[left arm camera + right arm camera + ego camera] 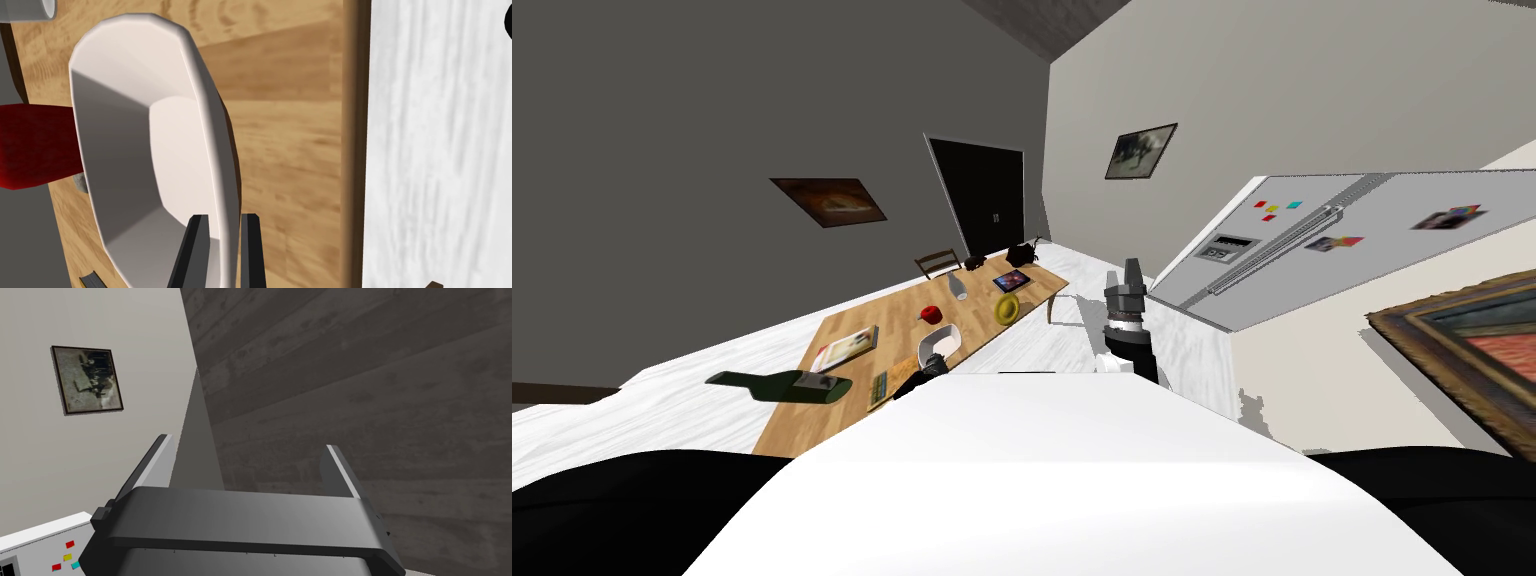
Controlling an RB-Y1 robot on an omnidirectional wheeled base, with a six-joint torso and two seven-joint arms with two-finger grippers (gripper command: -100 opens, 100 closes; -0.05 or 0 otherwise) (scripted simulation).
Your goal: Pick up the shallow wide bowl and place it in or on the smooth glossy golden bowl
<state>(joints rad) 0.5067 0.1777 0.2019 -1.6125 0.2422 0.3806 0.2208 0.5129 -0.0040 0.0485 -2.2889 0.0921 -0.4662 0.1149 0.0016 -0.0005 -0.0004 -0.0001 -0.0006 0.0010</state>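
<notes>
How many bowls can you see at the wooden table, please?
2: the white bowl by the table's near edge, its rim pinched in the left gripper, and the golden bowl farther along near the tablet. None seems hidden.

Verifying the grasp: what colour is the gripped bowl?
The bowl is white, clearest in the left wrist view.

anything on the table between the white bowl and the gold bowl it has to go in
Nothing visible does. The left gripper is shut on the white bowl; bare table lies between it and the gold bowl. The red cup stands off to one side.
</notes>
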